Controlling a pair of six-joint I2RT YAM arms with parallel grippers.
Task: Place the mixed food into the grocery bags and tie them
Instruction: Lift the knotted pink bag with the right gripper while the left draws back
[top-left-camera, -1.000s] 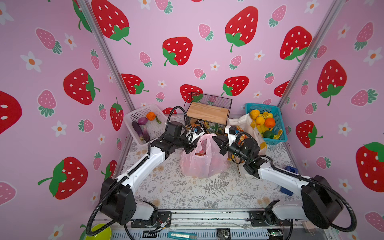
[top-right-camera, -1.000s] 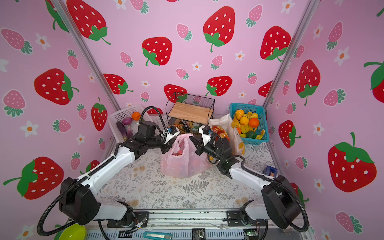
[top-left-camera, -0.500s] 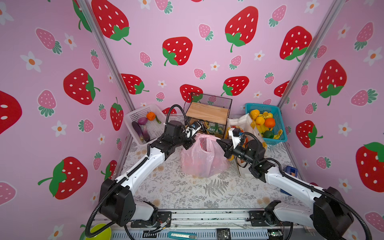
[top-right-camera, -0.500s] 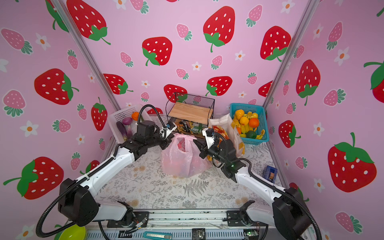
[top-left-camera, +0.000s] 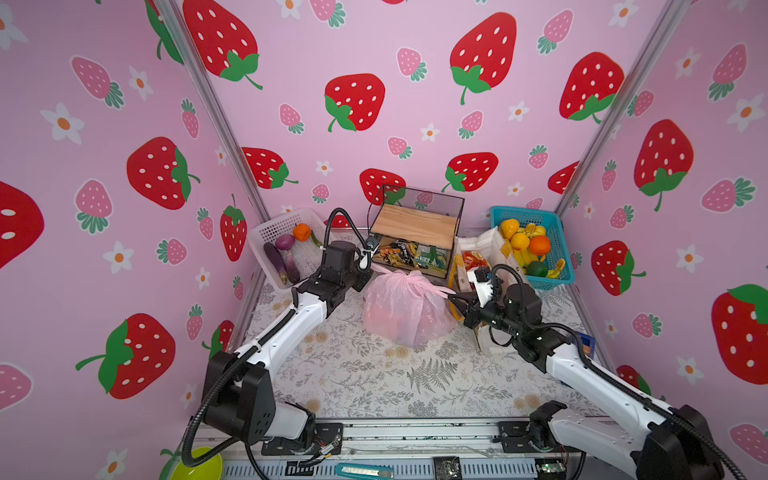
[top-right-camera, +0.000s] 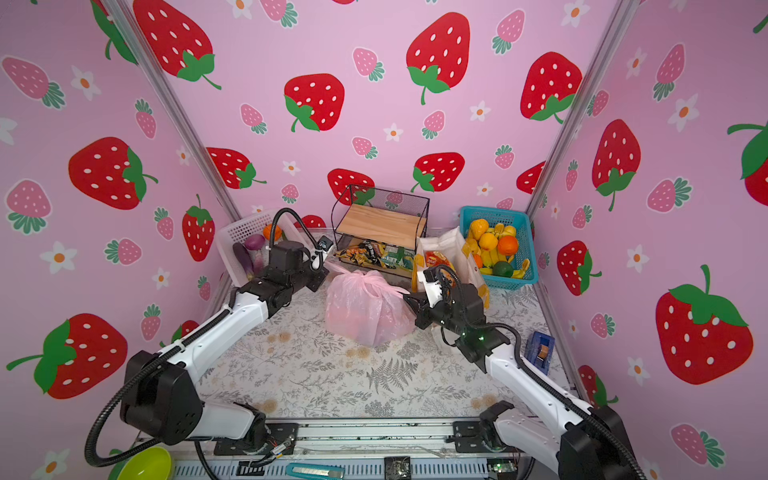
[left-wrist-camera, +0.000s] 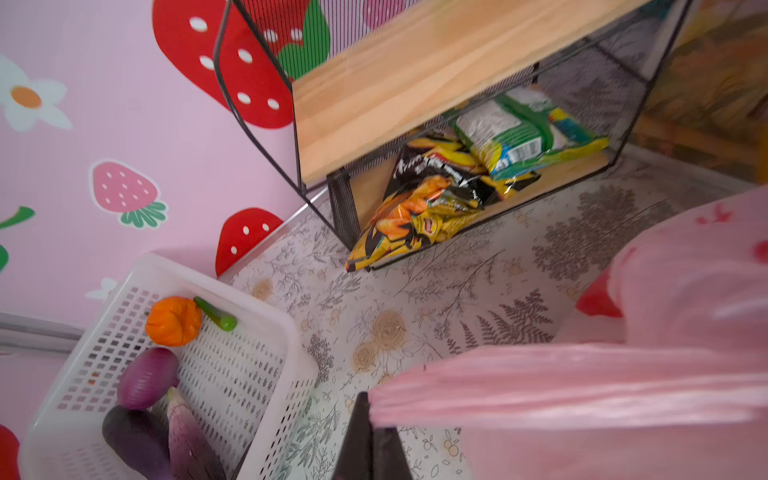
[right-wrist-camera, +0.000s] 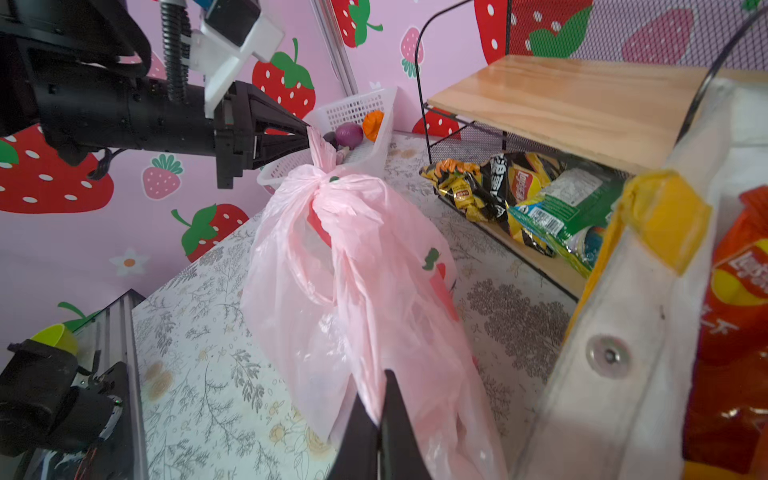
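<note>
In both top views the left gripper (top-left-camera: 369, 275) and right gripper (top-left-camera: 454, 297) have pulled apart since a second ago. Each pinches a handle of the pink bag (top-left-camera: 405, 311), mid-table near the back edge, so the knot (right-wrist-camera: 328, 189) looks cinched. Left wrist: handle (left-wrist-camera: 561, 386) taut from the pressed-together jaws. Right wrist: bag bulging, translucent, red items inside; white tote (right-wrist-camera: 623, 332) beside it not yet tied.

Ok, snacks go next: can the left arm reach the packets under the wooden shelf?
Probably not yet: left pincer is shut on the pink bag handle; the shelf is open in front.
</note>
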